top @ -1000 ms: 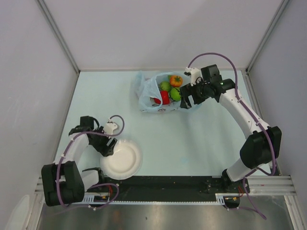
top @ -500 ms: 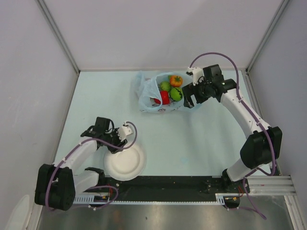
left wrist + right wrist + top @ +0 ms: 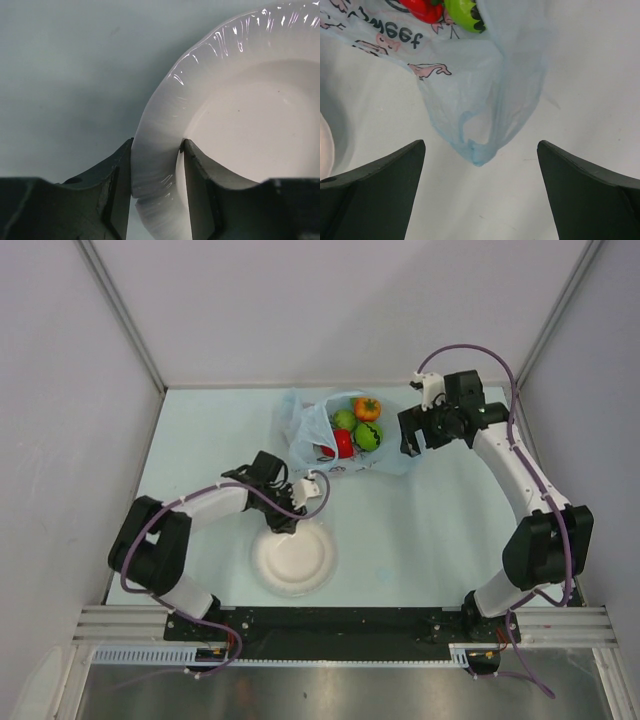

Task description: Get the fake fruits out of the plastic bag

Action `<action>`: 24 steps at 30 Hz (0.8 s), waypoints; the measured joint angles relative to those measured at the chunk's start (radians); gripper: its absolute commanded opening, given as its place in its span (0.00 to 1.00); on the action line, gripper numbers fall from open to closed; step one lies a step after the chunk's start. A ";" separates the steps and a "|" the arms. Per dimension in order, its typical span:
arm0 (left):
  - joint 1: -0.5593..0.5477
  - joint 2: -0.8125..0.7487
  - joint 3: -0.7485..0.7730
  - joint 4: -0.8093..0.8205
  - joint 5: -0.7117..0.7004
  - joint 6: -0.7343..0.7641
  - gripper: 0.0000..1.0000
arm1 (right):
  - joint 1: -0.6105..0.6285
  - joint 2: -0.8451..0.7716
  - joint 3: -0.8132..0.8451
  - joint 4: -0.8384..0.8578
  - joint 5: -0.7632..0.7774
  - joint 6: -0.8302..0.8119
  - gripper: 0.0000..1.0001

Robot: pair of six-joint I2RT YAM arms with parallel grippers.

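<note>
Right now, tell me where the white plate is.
In the top view the white plate lies left of centre, between the plastic bag and the near edge of the table; the left claw pinches its far rim.

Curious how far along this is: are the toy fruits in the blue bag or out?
In. The fake fruits, orange, green and red, sit inside the plastic bag; the plate holds none.

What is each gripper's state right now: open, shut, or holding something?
Left gripper: shut on the rim of the white plate.
Right gripper: open, holding nothing, beside the plastic bag.
</note>
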 measured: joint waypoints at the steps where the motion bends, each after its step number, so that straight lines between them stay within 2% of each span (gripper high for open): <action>1: -0.026 0.025 0.023 0.012 0.003 -0.012 0.00 | -0.006 0.000 0.000 0.001 0.000 0.000 1.00; 9: -0.241 0.184 0.195 0.066 0.018 -0.099 0.00 | -0.072 0.000 0.000 0.003 0.000 0.000 1.00; 17: -0.299 0.303 0.395 0.119 0.011 -0.166 0.01 | -0.116 -0.005 -0.026 0.010 0.000 0.005 1.00; 19: -0.299 0.306 0.409 0.133 0.015 -0.165 0.07 | -0.122 -0.005 -0.031 0.011 0.000 0.010 1.00; 20: -0.299 0.306 0.411 0.134 0.021 -0.165 0.20 | -0.124 -0.005 -0.032 0.012 -0.001 0.011 1.00; 22: -0.299 0.307 0.413 0.132 0.029 -0.166 0.32 | -0.124 -0.005 -0.032 0.018 -0.002 0.014 1.00; 23: -0.299 0.308 0.414 0.132 0.033 -0.166 0.45 | -0.124 -0.005 -0.032 0.020 -0.004 0.016 1.00; 24: -0.298 0.309 0.415 0.132 0.041 -0.166 0.50 | -0.124 -0.005 -0.032 0.022 -0.005 0.019 1.00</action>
